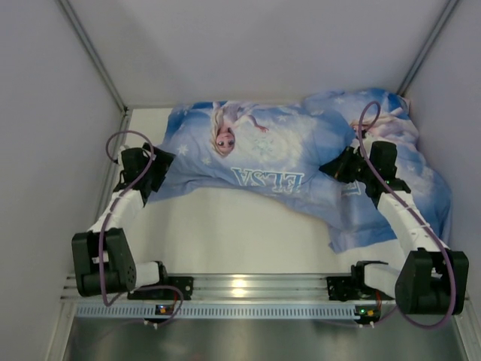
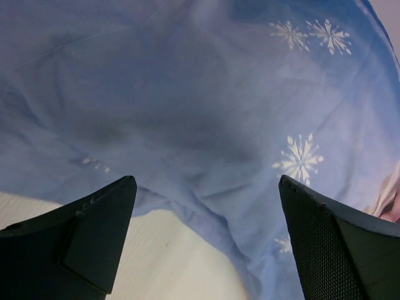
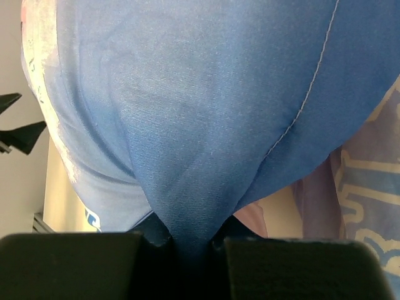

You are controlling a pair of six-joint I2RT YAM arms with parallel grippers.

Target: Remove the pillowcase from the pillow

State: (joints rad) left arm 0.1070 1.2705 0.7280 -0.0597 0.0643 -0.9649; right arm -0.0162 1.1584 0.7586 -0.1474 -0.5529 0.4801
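Top external: pillowcase (image 1: 259, 147) light blue, Elsa print; right end effector (image 3: 190, 240) clenched on it; left end effector (image 2: 206, 187) released.

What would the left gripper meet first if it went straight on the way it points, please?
Most likely the pillowcase: its blue fabric fills the view just ahead of the open left gripper.

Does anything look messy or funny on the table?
Yes. The rumpled light blue Elsa-print cloth on the right lies bunched and crooked, its near corner trailing toward the cream table's front edge.
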